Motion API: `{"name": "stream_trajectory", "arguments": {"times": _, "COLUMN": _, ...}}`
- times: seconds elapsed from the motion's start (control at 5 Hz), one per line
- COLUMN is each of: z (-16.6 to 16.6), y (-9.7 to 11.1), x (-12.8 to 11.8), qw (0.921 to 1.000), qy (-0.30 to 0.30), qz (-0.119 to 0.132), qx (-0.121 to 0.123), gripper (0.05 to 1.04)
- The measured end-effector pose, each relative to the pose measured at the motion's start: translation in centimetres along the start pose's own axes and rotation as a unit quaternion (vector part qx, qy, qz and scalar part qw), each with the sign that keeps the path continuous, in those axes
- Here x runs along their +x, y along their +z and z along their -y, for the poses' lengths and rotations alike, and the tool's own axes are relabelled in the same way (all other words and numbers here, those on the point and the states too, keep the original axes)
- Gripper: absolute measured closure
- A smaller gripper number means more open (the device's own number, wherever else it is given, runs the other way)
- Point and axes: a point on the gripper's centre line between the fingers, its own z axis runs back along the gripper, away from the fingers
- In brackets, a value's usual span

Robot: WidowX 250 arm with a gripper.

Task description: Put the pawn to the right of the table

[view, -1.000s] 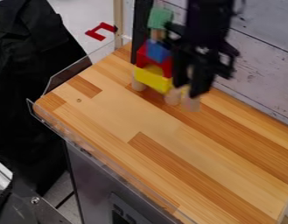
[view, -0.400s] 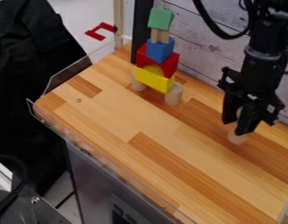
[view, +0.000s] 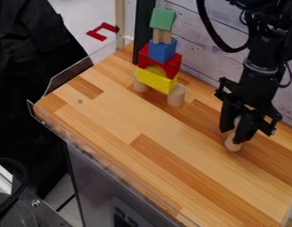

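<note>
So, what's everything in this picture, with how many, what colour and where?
Tan wooden pawn: one, in the black two-finger gripper, right part
Green block: one, stack top
Tan wooden uprights: two, under green
Blue block: one, under uprights
Red arch block: one, under blue
Yellow arch block: one, under red
Tan wooden cylinders: at least two, stack base
Wooden table: one, brown, centre
Red bracket-shaped piece: one, beyond table
Robot arm: one, black, upper right
Gripper: one, black, around pawn
</note>
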Motion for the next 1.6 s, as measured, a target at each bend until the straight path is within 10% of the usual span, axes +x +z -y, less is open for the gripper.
{"name": "stream_trajectory", "arguments": {"times": 0.4, "z": -1.0, "y": -0.4, "x": -0.6, "qw": 0.9998, "qy": 0.018, "qz": -0.006, "qx": 0.001, "gripper": 0.659}}
{"name": "stream_trajectory", "arguments": {"times": 0.8, "z": -1.0, "y": 3.4, "x": -1.1, "qw": 0.9985, "qy": 0.018, "qz": 0.049, "qx": 0.018, "gripper": 0.102}}
{"name": "stream_trajectory", "arguments": {"times": 1.2, "z": -1.3, "y": 8.6, "x": -2.9, "qw": 0.9963, "qy": 0.018, "qz": 0.047, "qx": 0.069, "gripper": 0.085}}
{"name": "stream_trajectory", "arguments": {"times": 1.6, "z": -2.0, "y": 9.9, "x": -5.0, "qw": 0.9933, "qy": 0.081, "qz": 0.044, "qx": 0.070, "gripper": 0.085}}
